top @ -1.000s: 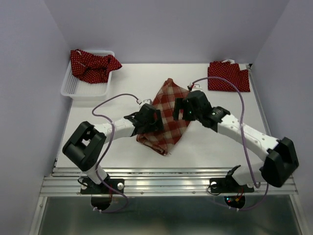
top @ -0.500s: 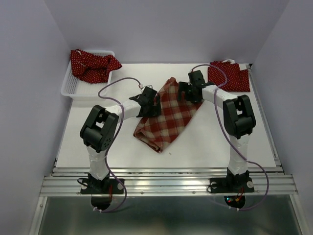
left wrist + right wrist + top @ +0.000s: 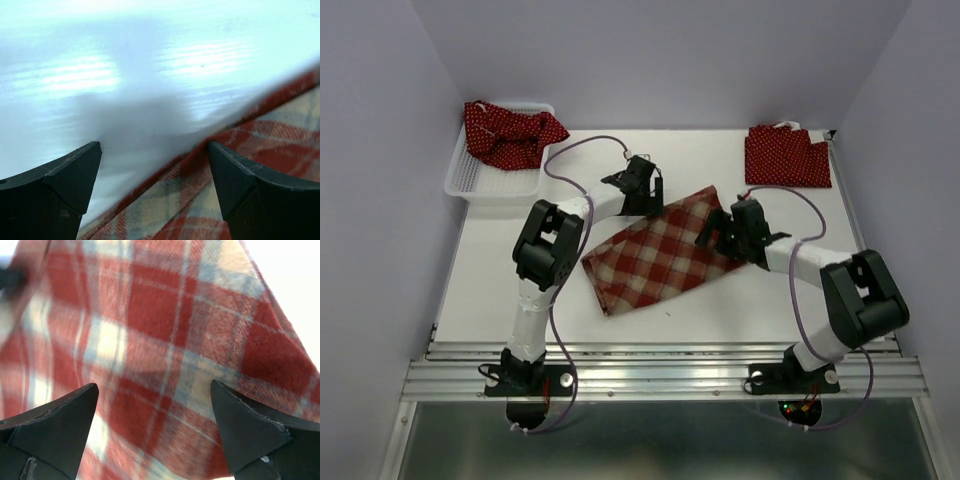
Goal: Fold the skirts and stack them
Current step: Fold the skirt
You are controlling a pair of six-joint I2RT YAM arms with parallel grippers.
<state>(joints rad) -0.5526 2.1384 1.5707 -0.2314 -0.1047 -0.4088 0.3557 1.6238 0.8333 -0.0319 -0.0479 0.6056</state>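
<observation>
1. Both arms have shifted since the earlier frames: the left gripper [image 3: 645, 190] has travelled to the far edge of the plaid skirt [image 3: 650, 255], and the right gripper [image 3: 717, 228] has dropped back from the far side to the skirt's right-hand corner
2. Plaid skirt, position: it has swung round and now lies flat at the middle of the table [image 3: 770, 300]. It forms a slanted, roughly four-sided panel whose long axis runs from near left to far right
3. Plaid skirt, appearance: a red-and-tan check crossed by thin pale blue-grey lines. The right wrist view shows a soft, slightly fuzzy weave. A darker red band runs along the near-left end
4. Left gripper: the fingers stand wide apart with nothing clamped between them. In the left wrist view they sit low over the skirt's edge, with bare white table past one finger and check cloth under the other
5. Right gripper: the fingers are likewise spread and grip nothing. Check cloth fills almost the whole right wrist view beneath them
6. Crumpled dotted skirt [image 3: 510, 132]: dark red with small white dots, bunched in the white mesh basket [image 3: 470, 185] at the far left corner, with one end spilling over the basket's right rim
7. Folded dotted skirt [image 3: 785, 157]: same fabric, lying flat at the far right of the table, well apart from the plaid skirt
</observation>
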